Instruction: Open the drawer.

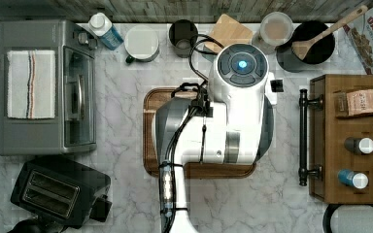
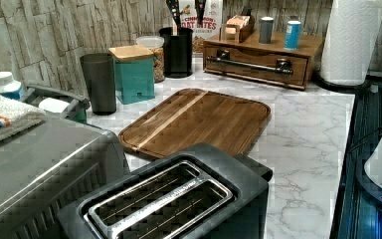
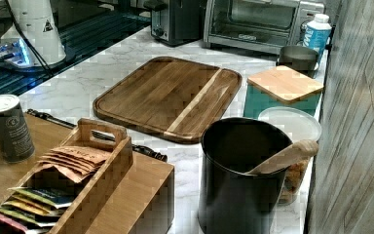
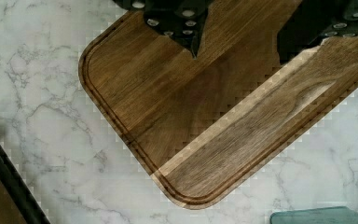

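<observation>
The counter [image 2: 303,144] was smooth white marble with grey veins. The tray board [image 2: 199,119] and the drawer [image 2: 256,62] were brown grained wood, the drawer's bar handle [image 2: 251,65] matt black metal. The toaster [image 2: 179,199] looked matt black, the oven [image 1: 46,87] brushed grey metal under a woven cloth towel [image 1: 31,84].

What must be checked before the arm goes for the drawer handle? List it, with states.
1. Drawer fully shut, front flush with the cabinet: ok.
2. Black bar handle free of clutter: ok.
3. Hand open, fingers apart: ok.
4. Hand lined up with the handle: not ok; it hangs over the cutting board, the handle off to one side.
5. Marble counter in front of the drawer bare for it to slide out: ok.
</observation>
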